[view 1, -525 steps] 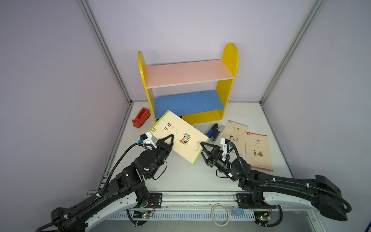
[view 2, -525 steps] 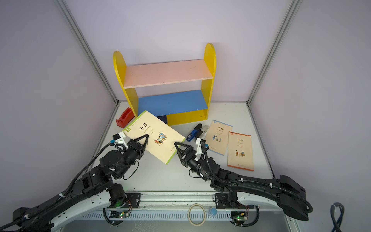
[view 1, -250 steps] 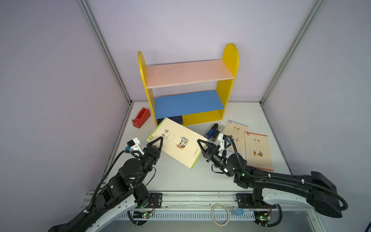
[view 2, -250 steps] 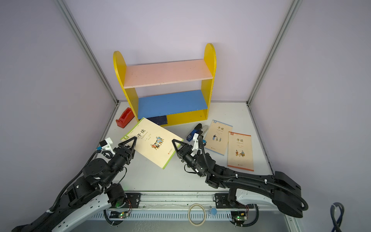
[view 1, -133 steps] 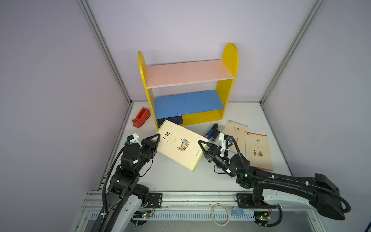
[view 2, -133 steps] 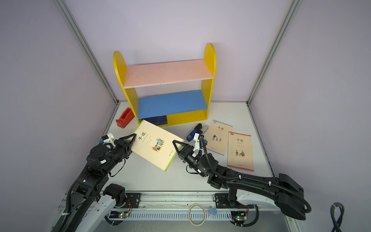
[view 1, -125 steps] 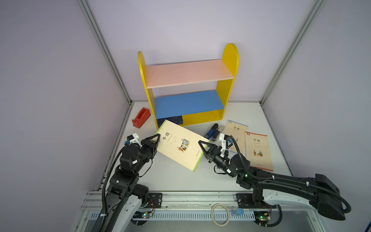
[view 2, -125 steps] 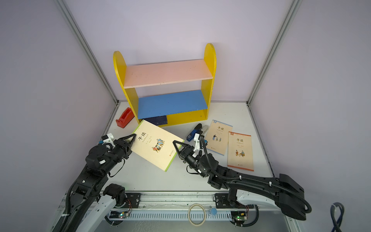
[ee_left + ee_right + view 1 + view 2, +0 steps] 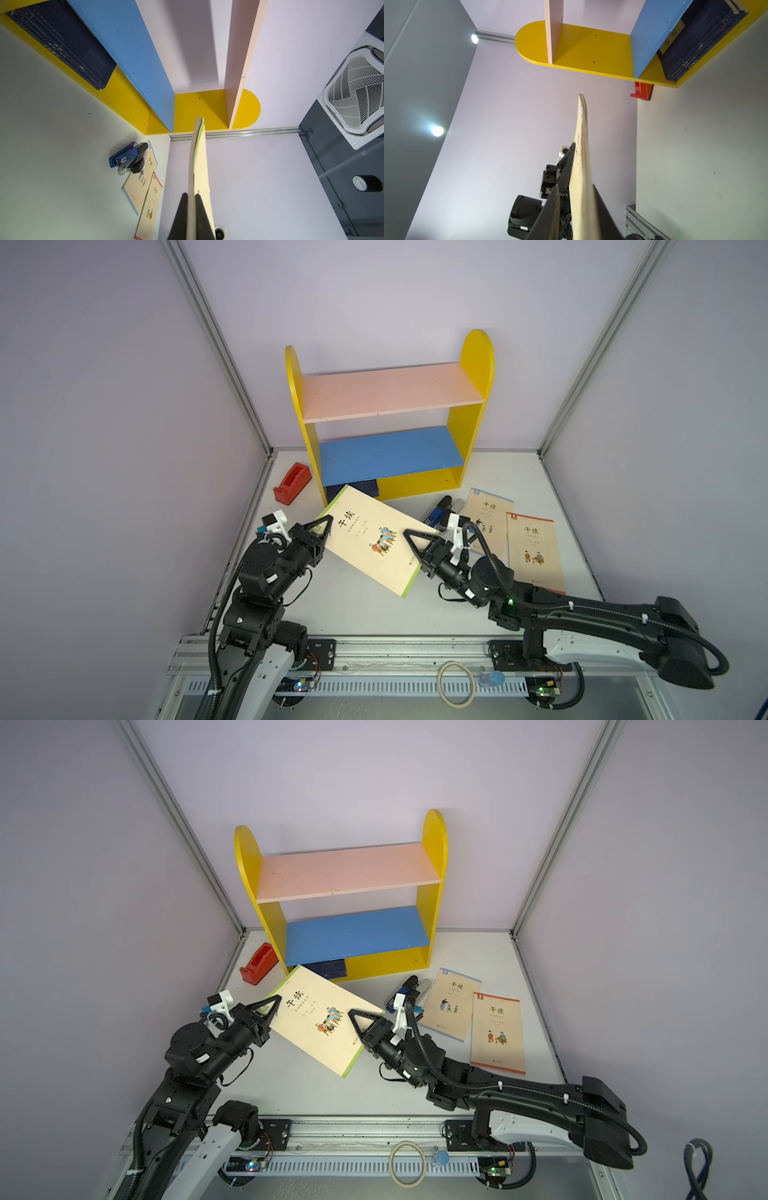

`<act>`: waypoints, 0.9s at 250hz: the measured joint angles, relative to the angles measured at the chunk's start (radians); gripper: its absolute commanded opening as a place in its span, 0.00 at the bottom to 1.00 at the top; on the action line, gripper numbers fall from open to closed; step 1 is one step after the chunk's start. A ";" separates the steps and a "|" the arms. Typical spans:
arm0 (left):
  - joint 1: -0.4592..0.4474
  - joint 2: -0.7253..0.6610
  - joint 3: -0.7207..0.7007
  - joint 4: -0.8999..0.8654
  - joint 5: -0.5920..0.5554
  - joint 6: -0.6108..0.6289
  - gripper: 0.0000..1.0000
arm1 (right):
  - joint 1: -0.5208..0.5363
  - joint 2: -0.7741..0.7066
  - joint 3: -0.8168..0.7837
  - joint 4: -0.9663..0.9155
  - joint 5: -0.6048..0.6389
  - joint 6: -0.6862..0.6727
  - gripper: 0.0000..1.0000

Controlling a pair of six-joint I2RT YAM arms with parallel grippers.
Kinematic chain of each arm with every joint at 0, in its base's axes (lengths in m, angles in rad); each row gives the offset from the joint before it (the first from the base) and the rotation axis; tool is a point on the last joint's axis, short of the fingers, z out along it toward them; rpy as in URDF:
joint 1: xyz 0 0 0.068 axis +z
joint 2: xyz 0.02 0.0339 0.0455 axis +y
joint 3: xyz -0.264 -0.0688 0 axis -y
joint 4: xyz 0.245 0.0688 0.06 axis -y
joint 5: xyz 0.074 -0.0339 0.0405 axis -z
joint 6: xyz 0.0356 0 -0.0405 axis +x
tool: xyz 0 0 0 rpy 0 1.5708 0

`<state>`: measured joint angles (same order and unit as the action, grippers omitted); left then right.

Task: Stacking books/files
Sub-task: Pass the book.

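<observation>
- The table point(image 9: 365, 614) is lying open across its near middle, below and in front of the raised book; walls are closing it in on both sides and a metal rail is running along its near edge.
- The shelf unit point(image 9: 469, 439) is standing against the back wall.
- The large cream book point(image 9: 374, 543) is hanging tilted above the table, in front of the shelf unit's left foot.
- A blue-trimmed cream book point(image 9: 486, 526) and an orange-trimmed cream book point(image 9: 534, 551) are lying flat at the right, their long edges meeting.
- The navy books point(image 9: 353, 490) are lying stacked on the bottom board, at its left end.
- The left gripper point(image 9: 328, 520) is clamping the large cream book's left edge; its fingers point(image 9: 182, 214) are pressing both covers.
- The right gripper point(image 9: 409, 534) is straddling the opposite edge with jaws parted; one finger point(image 9: 554, 207) is standing clear of the cover.
- The stapler point(image 9: 438, 514) is lying against the blue-trimmed cream book; the tape dispenser point(image 9: 292, 483) is sitting left of the shelf unit, near the wall.
</observation>
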<state>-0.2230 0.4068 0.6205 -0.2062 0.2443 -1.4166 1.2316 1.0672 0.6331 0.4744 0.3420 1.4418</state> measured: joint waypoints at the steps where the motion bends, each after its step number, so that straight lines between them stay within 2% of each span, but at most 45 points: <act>1: 0.000 0.000 0.000 0.000 -0.001 0.000 0.00 | 0.002 0.002 0.000 -0.001 0.001 0.000 0.31; 83: 0.000 -0.058 -0.003 -0.011 -0.109 -0.013 0.00 | 0.158 0.104 0.005 0.000 0.145 0.072 0.31; 98: 0.000 -0.073 -0.005 -0.024 -0.127 -0.015 0.00 | 0.177 0.126 0.012 -0.002 0.175 0.098 0.29; 147: 0.001 -0.123 -0.015 -0.057 -0.179 -0.020 0.00 | 0.189 0.197 0.062 -0.019 0.216 0.185 0.23; 225: 0.002 -0.152 -0.017 -0.097 -0.220 -0.024 0.00 | 0.217 0.249 0.111 0.001 0.224 0.175 0.27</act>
<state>-0.2214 0.2546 0.6037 -0.3031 0.0246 -1.4410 1.4487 1.3167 0.7437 0.4751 0.5663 1.6165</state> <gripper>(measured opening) 0.074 0.270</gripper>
